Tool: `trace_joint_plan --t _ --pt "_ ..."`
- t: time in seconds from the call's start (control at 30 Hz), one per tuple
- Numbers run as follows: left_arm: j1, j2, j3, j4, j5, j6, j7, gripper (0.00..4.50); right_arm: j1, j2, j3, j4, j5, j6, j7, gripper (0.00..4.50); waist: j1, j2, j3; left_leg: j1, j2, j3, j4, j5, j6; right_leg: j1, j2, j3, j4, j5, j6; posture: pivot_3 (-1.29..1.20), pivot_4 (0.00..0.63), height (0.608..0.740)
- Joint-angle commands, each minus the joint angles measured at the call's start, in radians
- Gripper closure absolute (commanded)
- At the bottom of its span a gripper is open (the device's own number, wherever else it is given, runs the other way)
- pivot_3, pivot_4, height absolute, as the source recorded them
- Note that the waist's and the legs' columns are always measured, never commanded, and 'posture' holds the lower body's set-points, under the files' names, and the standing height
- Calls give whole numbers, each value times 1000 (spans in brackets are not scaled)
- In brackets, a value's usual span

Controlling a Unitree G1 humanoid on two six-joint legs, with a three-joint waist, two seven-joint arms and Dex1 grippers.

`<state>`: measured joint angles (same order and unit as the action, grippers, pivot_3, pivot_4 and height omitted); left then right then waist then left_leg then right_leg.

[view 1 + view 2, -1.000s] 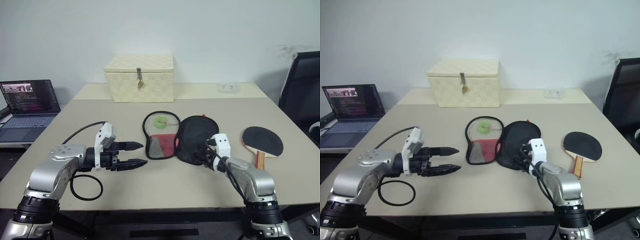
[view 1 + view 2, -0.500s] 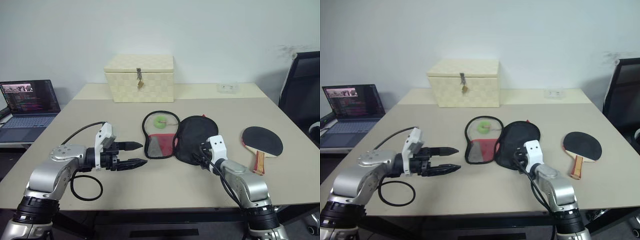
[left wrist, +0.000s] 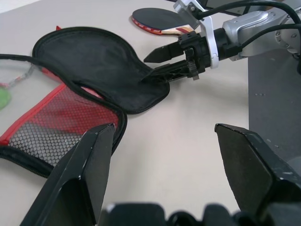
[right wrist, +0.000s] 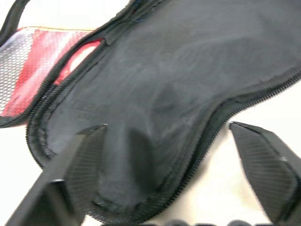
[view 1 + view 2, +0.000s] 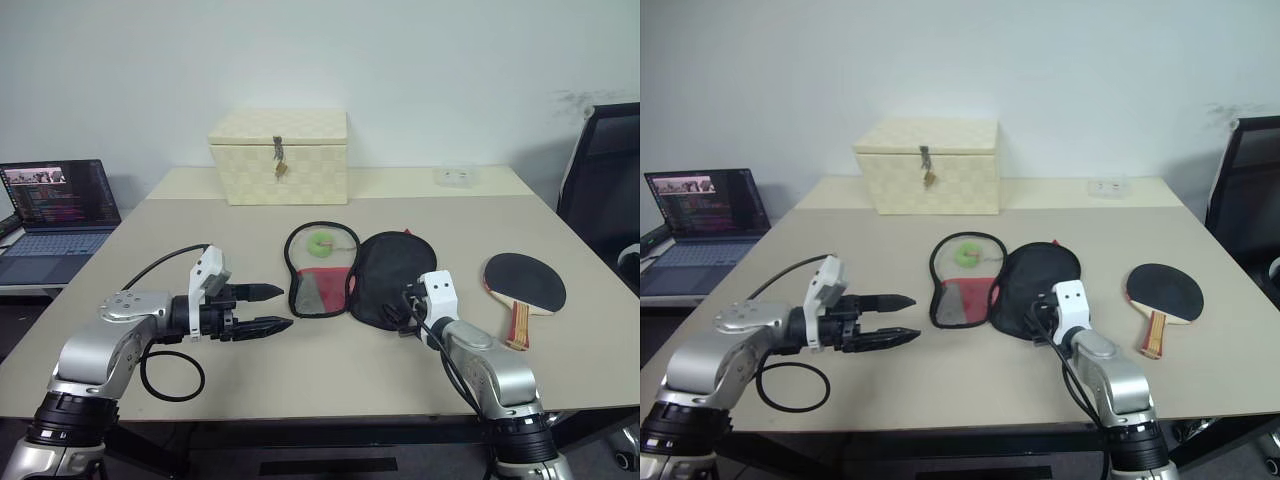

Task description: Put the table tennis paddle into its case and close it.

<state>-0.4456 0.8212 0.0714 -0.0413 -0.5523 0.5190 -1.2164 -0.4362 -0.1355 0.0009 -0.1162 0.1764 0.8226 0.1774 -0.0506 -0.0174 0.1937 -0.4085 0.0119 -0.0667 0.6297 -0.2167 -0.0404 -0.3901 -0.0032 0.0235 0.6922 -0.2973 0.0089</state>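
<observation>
The right hand (image 3: 162, 63) sits at the near edge of the case (image 5: 392, 280), centre of the frame, fingers spread wide with one over the black flap and one beyond its edge, holding nothing. The left hand (image 5: 262, 310), centre-left, hangs wide and empty. The case lies unzipped and splayed flat on the desk (image 5: 330, 370); the table tennis paddle (image 5: 525, 283) rests apart at right. Closing here may pinch only soft fabric, dragging the case.
</observation>
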Motion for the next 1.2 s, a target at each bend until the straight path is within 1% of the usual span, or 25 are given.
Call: trace_joint_plan --t 0.03,0.2,0.37,0.4,0.47,0.5,0.63,0.7,0.8,0.83,1.03,1.13,1.2 --pt "-27 5 6 -3 3 -18 -12 793 9 4 -6 -44 -11 -3 -27 37 0 0 0 0 0 0 0 0 0 0 0 0 0 0 0 0 150 740" --pt "-27 2 8 -5 7 -18 -16 793 15 13 13 -30 0 42 -27 37 0 -1 0 0 0 0 0 0 0 0 0 0 0 0 0 0 150 740" --pt "-24 4 11 -9 7 -16 -18 793 7 35 56 -55 33 70 21 37 -1 -1 -1 0 0 0 0 0 0 0 0 0 0 0 0 0 150 740" --pt "-25 3 11 -10 7 -16 -17 793 4 37 62 -58 35 70 28 205 -3 -1 -1 1 1 0 0 0 0 0 0 1 0 0 0 0 150 740" --pt "-23 2 12 -12 7 -17 -15 793 -6 45 71 -63 42 75 43 647 -4 -1 -1 1 1 1 0 0 0 0 0 1 0 0 0 0 150 740" --pt "-21 0 13 -14 6 -17 -14 793 -13 49 72 -63 44 79 48 940 -4 -1 -1 1 1 1 0 0 0 0 0 1 1 0 0 0 150 740" --pt "-9 -3 16 -26 2 -17 -7 793 -35 54 62 -51 46 89 51 2462 -4 -1 -1 2 1 1 0 0 0 0 0 1 1 0 0 0 150 740" --pt "-5 -4 19 -29 1 -17 -5 793 -41 56 51 -43 53 98 45 3120 -3 -1 -1 1 1 1 0 0 0 0 0 1 1 0 0 0 150 740" --pt "0 -5 22 -34 -1 -16 -2 793 -45 63 27 -43 76 133 42 4229 -2 -1 -1 1 0 1 0 0 0 0 0 1 1 0 0 0 150 740" --pt "2 -5 22 -36 -2 -16 -1 793 -46 64 19 -46 86 148 46 4474 -2 -1 -1 1 0 1 0 0 0 0 0 1 1 0 0 0 150 740" --pt "12 -12 20 -55 -9 -12 9 793 -64 12 -19 -46 134 217 86 4474 -1 -1 -1 1 0 1 0 0 0 0 0 5 1 0 0 0 150 740" --pt "11 -14 19 -61 -10 -10 10 793 -81 -59 -28 -30 149 237 131 4474 -1 -1 -1 1 0 2 0 0 0 0 0 7 1 0 0 0 150 740" --pt "10 -15 18 -65 -11 -8 8 793 -97 -125 -29 -9 159 252 181 4474 -1 -1 -1 2 0 3 0 0 0 0 0 8 1 0 0 0 150 740"
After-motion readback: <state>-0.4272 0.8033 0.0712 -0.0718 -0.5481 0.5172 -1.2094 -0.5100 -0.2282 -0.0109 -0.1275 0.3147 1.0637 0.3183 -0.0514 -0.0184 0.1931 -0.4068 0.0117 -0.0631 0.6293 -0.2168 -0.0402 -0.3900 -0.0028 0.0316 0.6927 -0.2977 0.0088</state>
